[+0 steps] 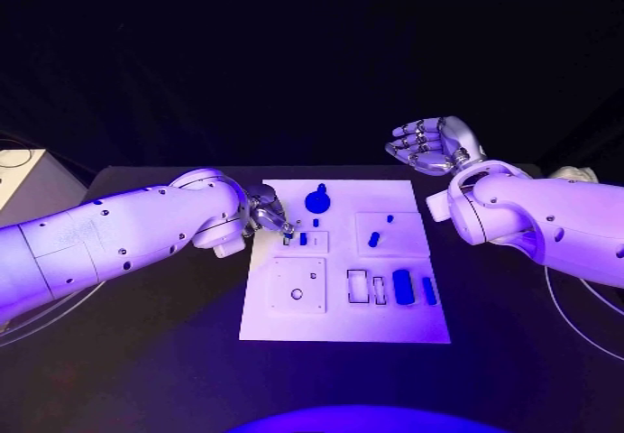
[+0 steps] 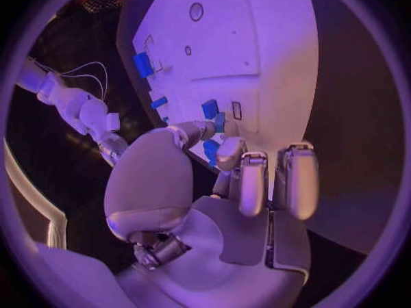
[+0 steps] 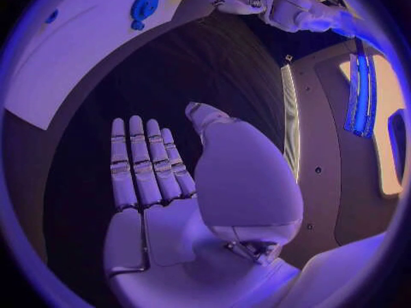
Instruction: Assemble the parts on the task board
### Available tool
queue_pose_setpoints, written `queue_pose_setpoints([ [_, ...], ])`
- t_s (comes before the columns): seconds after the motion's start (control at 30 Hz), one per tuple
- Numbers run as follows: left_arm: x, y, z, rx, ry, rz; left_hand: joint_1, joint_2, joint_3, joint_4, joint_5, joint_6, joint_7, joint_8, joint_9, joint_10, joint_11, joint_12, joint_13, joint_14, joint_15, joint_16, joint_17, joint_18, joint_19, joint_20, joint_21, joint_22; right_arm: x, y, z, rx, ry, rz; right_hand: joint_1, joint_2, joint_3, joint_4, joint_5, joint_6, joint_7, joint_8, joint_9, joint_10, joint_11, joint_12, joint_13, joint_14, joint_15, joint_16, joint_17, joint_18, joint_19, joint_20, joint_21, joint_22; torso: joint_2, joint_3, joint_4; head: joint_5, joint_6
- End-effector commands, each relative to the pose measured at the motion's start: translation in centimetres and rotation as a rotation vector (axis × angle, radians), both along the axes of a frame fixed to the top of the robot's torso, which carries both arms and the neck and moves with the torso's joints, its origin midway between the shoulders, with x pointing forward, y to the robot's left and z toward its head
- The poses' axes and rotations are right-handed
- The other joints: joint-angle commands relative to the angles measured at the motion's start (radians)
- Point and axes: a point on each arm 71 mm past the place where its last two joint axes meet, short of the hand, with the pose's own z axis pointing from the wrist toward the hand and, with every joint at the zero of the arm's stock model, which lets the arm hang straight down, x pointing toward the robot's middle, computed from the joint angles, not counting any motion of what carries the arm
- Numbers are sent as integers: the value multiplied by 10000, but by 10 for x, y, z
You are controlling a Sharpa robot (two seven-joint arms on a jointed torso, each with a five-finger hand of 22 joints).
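Observation:
The white task board (image 1: pixel 341 320) lies mid-table. My left hand (image 1: pixel 270 216) reaches over its far left part, fingertips down beside a small blue peg (image 1: pixel 303 239) standing in a square plate. In the left wrist view the thumb and one finger (image 2: pixel 229 150) pinch a small blue part (image 2: pixel 212 152), with the other fingers curled. A round blue knob (image 1: pixel 317 200) sits at the board's far edge. My right hand (image 1: pixel 435 144) hangs raised beyond the far right corner, its fingers (image 3: pixel 141 161) half curled and holding nothing.
Another blue peg (image 1: pixel 373 239) stands in the right square plate. A long blue part (image 1: pixel 403 287) and a thinner one (image 1: pixel 429 290) lie at the near right, beside empty slots (image 1: pixel 356 285). A plate with a hole (image 1: pixel 297 293) sits near left. A white box (image 1: pixel 26 180) stands far left.

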Motion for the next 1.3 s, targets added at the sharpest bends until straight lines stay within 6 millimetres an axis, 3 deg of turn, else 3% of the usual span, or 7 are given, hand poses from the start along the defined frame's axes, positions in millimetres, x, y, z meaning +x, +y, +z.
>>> queue_pose_setpoints([
  [0.03, 0, -1, -2, 533, -112, -296, -8, 105, 1722, -1701, 69, 157, -73, 70, 110, 58, -1, 11, -18, 1040, -45, 64, 2632, -94, 74, -3, 30, 900, 0, 1, 0, 174, 29, 125, 6, 69, -44, 7, 48, -43, 477, -26, -15, -19, 77, -44, -18, -10, 76, -47, -19, 124, -68, -22, -27, -25, 4, -13, 2, -10, -20],
  [1.3, -1, 4, -10, 1329, 193, -573, -42, 81, 1733, -1740, 173, 175, -80, 71, 122, 51, -9, -27, -64, 1040, -54, 64, 2632, -96, 80, -13, 33, 906, 0, -1, -2, 311, 407, 112, 25, 113, -51, -60, 295, 31, 510, -43, -87, 89, 91, -145, -59, 95, 85, -152, -137, 126, -115, -6, -17, -222, 3, -8, 6, 14, -147],
])
